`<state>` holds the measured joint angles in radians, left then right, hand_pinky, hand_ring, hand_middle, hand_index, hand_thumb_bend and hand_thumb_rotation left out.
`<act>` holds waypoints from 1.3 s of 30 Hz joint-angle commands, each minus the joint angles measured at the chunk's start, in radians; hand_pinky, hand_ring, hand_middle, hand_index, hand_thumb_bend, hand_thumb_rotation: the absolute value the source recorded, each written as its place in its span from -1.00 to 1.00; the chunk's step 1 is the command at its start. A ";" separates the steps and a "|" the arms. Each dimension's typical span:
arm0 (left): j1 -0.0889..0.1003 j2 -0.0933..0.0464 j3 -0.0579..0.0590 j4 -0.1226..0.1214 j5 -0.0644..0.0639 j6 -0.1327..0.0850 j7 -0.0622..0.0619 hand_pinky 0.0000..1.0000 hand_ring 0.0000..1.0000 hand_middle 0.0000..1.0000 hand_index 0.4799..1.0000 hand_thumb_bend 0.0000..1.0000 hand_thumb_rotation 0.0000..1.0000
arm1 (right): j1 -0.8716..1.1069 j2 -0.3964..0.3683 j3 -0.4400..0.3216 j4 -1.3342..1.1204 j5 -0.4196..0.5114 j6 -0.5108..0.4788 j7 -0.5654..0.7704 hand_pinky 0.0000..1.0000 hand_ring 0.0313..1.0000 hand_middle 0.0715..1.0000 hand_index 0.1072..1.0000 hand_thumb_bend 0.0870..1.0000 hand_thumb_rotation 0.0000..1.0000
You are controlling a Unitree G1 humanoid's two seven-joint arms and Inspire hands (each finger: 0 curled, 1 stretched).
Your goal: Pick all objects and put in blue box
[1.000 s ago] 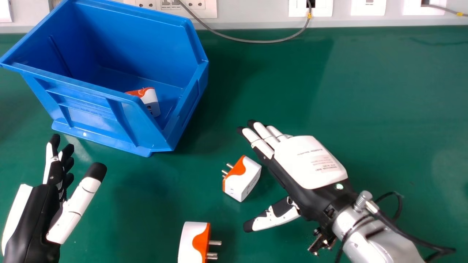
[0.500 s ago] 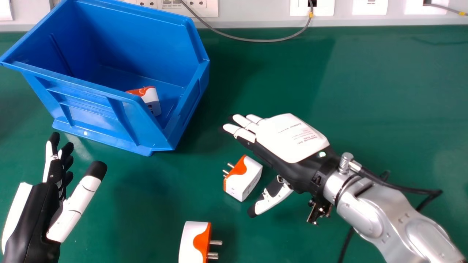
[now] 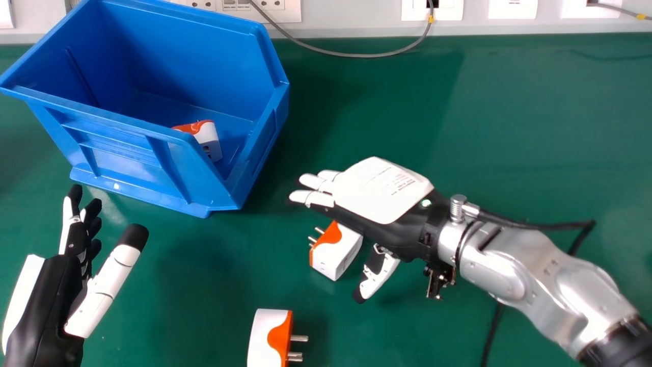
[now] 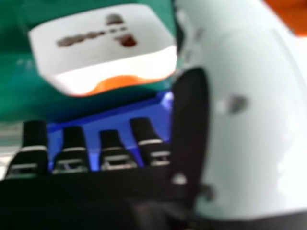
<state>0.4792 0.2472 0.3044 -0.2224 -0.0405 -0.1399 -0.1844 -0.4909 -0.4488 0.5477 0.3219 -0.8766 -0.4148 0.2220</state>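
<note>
I have my right hand palm down, fingers nearly straight and thumb spread, gripping nothing, to the right of the blue plastic box and nearer me. Partly under that palm, between fingers and thumb, sits a blocky, smooth white-and-orange adapter with metal pins. A rounded second adapter lies nearer me than the box, a third adapter inside it, my idle left hand before it.
</note>
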 commanded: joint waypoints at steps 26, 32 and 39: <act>0.009 -0.001 0.008 -0.041 -0.021 -0.007 -0.008 0.98 1.00 1.00 1.00 0.61 0.62 | -0.245 0.035 0.131 0.287 -0.108 -0.133 -0.068 0.52 0.71 0.72 0.52 -0.06 -0.99; 0.013 0.001 0.012 -0.042 -0.029 0.000 -0.010 0.98 1.00 1.00 1.00 0.63 0.63 | -0.276 0.052 0.153 0.327 -0.135 -0.120 -0.071 0.50 0.70 0.71 0.51 -0.13 -1.00; 0.023 -0.002 0.011 -0.075 -0.034 0.026 -0.007 0.98 1.00 1.00 1.00 0.65 0.63 | -0.291 0.062 0.174 0.347 -0.153 -0.105 -0.091 0.47 0.69 0.70 0.50 -0.15 -1.00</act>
<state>0.4938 0.2462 0.3042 -0.2610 -0.0637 -0.1146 -0.1944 -0.7551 -0.3819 0.7184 0.6653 -1.0164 -0.5362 0.1372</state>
